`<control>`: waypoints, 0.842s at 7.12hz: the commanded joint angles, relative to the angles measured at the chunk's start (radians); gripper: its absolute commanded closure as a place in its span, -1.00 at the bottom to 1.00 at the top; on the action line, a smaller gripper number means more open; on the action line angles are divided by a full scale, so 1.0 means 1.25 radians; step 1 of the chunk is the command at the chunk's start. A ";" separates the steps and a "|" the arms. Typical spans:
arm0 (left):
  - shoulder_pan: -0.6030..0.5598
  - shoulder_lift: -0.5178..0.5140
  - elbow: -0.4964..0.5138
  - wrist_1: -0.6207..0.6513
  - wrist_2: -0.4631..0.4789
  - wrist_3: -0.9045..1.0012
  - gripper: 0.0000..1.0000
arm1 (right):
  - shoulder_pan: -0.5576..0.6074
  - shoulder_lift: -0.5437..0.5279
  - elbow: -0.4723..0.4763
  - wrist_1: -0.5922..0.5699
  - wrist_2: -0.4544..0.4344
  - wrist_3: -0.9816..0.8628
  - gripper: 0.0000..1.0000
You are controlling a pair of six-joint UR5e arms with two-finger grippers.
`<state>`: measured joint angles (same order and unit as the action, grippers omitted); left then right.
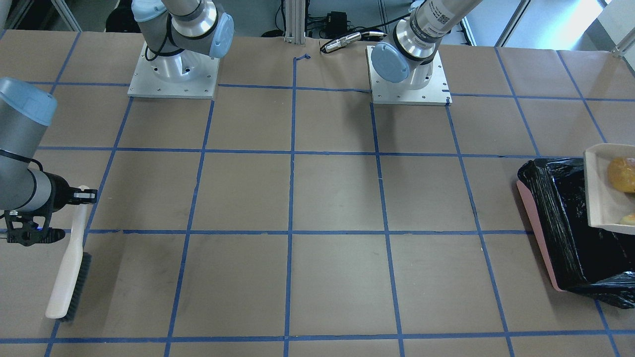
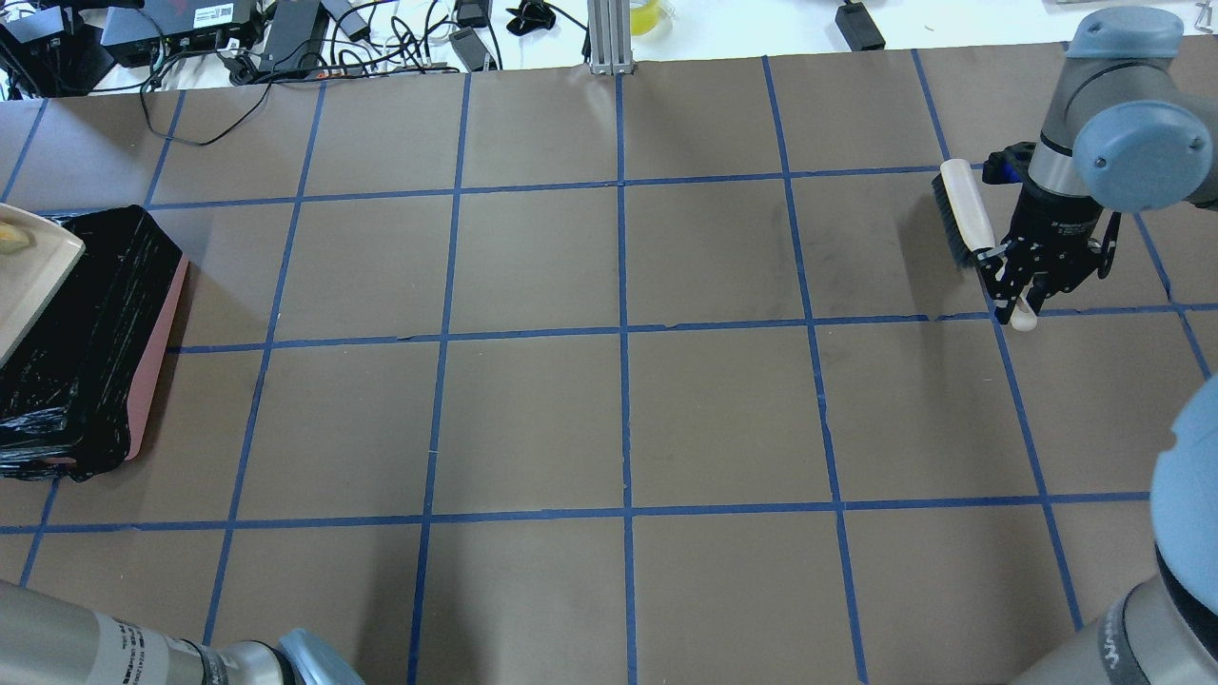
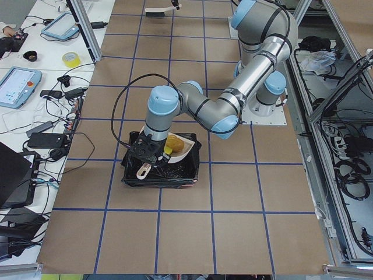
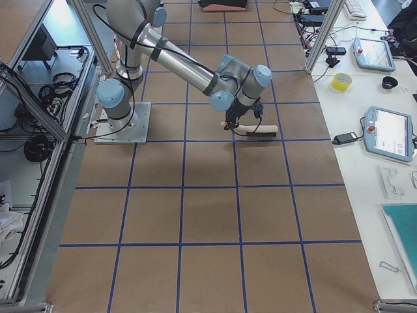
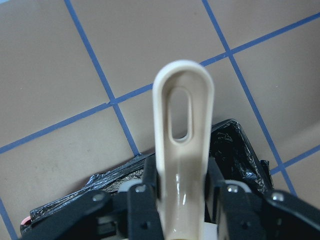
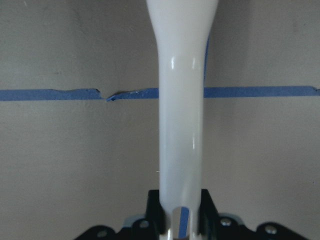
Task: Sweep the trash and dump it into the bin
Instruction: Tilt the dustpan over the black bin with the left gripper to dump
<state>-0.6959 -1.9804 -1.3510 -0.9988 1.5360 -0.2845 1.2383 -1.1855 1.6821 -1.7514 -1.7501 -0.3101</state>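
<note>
My left gripper [image 3: 145, 153] is shut on the looped handle [image 5: 182, 125] of the beige dustpan [image 1: 603, 198], which it holds over the bin. The bin [image 1: 538, 223] is pink and lined with a black bag [image 2: 90, 323]; it sits at the table's end on my left. In the pan lie a golden-brown lump [image 1: 622, 173] and a yellowish piece [image 1: 629, 218]; the side view shows a yellow-green wedge [image 3: 167, 150]. I cannot make out the croissant piece. My right gripper [image 2: 1023, 293] is shut on the white handle [image 6: 181, 100] of a brush [image 1: 69, 267] whose bristles rest on the table.
The brown paper table [image 2: 618, 419] carries a blue tape grid. The two arm bases [image 1: 173, 74] stand at the robot's edge. Cables and boxes [image 2: 238, 29] lie beyond the far edge.
</note>
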 commanded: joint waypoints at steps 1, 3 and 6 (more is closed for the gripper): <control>0.001 -0.035 0.005 0.093 -0.026 0.026 1.00 | 0.000 0.002 0.001 -0.004 -0.001 -0.005 1.00; 0.000 -0.042 0.001 0.208 -0.044 0.074 1.00 | -0.008 0.011 0.001 -0.005 -0.017 -0.001 1.00; -0.004 -0.022 -0.007 0.270 -0.165 0.128 1.00 | -0.010 0.014 0.001 -0.004 -0.017 -0.002 1.00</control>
<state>-0.6977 -2.0211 -1.3581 -0.6776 1.3673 -0.1440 1.2264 -1.1683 1.6829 -1.7565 -1.7720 -0.3112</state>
